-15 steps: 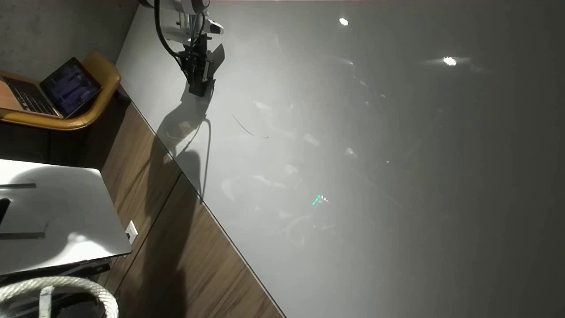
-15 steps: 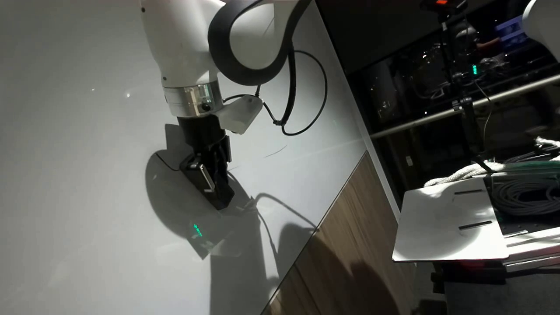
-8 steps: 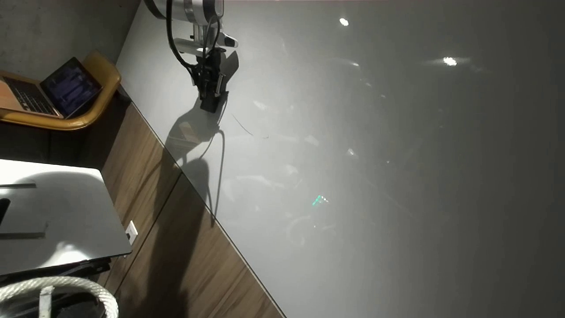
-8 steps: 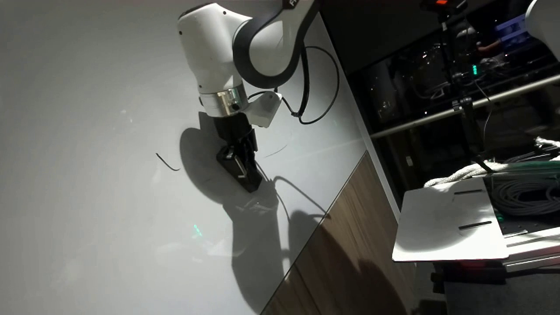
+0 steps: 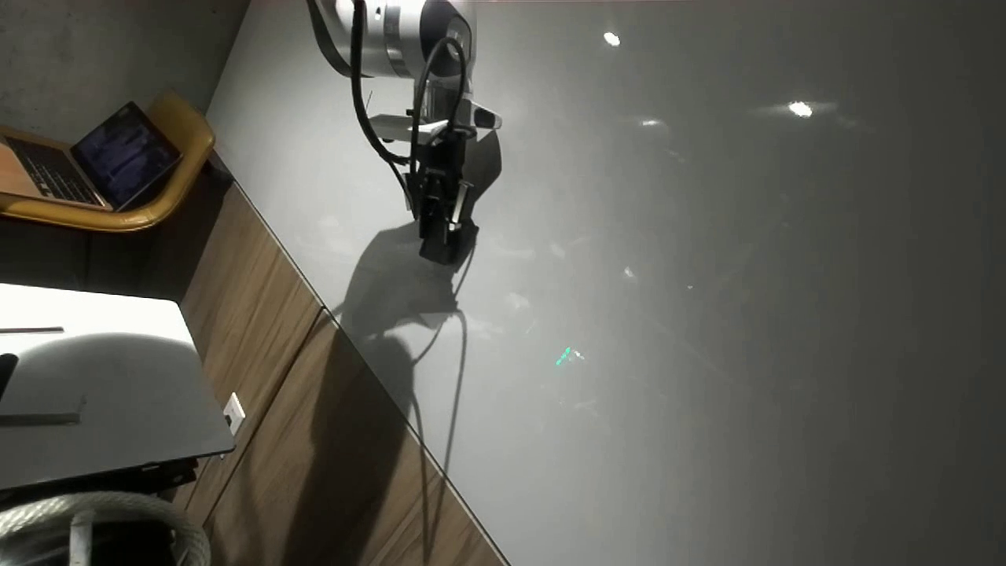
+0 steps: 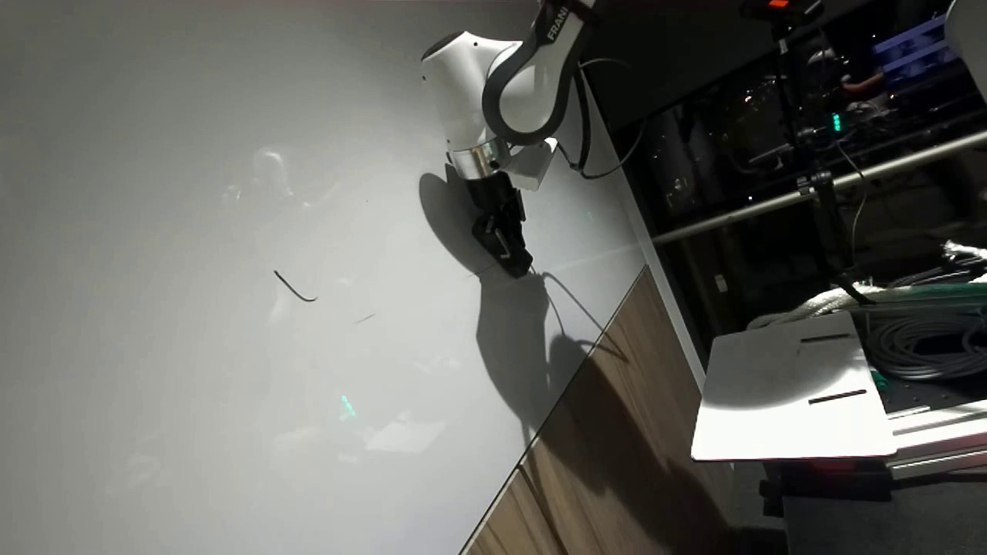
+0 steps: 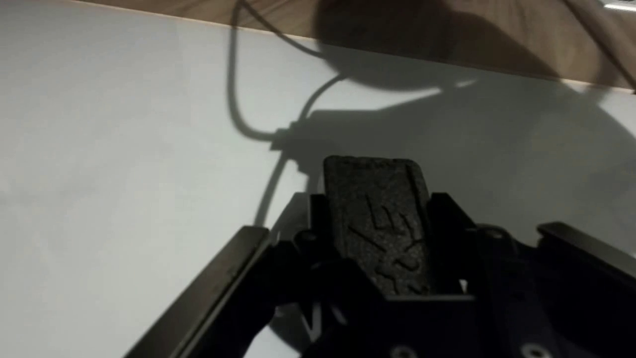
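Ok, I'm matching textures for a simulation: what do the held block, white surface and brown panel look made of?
Held block: perhaps felt or foam, matte; speckled face.
White surface: perhaps glass or coated metal, glossy; bright reflections.
Brown panel: wood or laminate, low sheen; visible grain.

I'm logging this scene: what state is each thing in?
Gripper: shut on the dark block
Dark block: held; whether it touches the white surface, unclear
White surface: marked with a dark curved line
Laptop: open, screen dimly lit
Grey cable: coiled
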You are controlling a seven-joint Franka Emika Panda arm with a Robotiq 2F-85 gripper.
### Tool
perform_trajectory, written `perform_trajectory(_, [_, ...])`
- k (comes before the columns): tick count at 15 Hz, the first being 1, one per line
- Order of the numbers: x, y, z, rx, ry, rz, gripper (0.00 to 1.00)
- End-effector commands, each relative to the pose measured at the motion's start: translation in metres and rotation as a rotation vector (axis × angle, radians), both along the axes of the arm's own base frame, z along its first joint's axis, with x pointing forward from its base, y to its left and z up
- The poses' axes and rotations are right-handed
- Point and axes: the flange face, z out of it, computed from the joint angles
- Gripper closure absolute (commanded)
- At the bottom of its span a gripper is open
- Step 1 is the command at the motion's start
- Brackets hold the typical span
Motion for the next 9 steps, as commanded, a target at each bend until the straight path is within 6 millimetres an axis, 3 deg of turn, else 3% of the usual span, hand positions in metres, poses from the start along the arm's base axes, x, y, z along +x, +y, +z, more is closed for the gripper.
perform_trajectory(1, [-0.002, -0.072, 0.023, 0.009, -0.048, -0.069, 0.71])
perform_trajectory(4, [-0.004, -0.095, 0.032, 0.011, -0.072, -0.102, 0.71])
perform_trajectory(6, [-0.004, -0.087, 0.029, 0.019, -0.079, -0.1, 0.71])
perform_trajectory(9, [-0.001, -0.059, 0.02, 0.024, -0.069, -0.069, 0.71])
